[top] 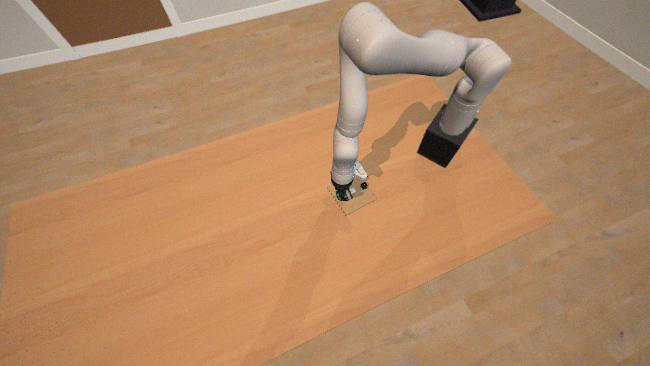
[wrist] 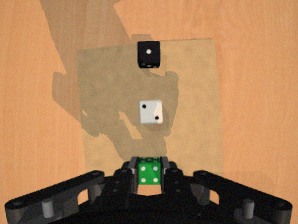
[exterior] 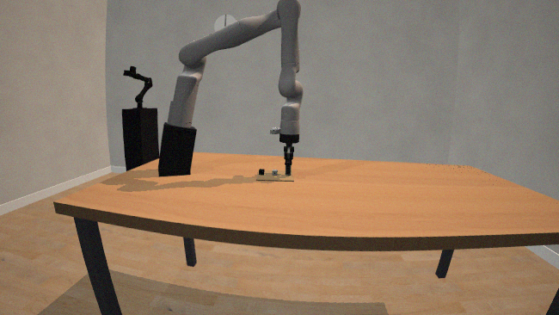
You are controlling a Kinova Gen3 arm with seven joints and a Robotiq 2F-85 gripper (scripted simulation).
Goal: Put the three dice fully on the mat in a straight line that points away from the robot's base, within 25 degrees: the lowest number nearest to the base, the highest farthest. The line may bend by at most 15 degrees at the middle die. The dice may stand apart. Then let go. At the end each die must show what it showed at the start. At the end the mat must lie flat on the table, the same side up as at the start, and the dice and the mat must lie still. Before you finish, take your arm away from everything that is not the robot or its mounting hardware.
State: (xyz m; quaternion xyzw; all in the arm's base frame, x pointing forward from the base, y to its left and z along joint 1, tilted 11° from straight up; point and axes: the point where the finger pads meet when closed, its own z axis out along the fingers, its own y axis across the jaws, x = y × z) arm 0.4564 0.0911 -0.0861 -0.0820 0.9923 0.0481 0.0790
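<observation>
My gripper [wrist: 149, 166] is shut on a green die [wrist: 149, 173] that shows four pips, low over the edge of the tan mat farthest from the base. A white die [wrist: 152, 111] showing two pips sits at the mat's middle. A black die [wrist: 148, 55] showing one pip sits at the mat's edge nearest to the base. The three dice stand roughly in one line in the wrist view. In the top view the gripper [top: 343, 195] is down at the mat [top: 354, 197], with the black die [top: 364, 185] beside it. In the exterior view the gripper [exterior: 287, 171] reaches the mat [exterior: 275, 176].
The arm's black base block [top: 446, 140] stands on the table beyond the mat. A second black pedestal with a small arm [exterior: 139, 129] stands behind the table.
</observation>
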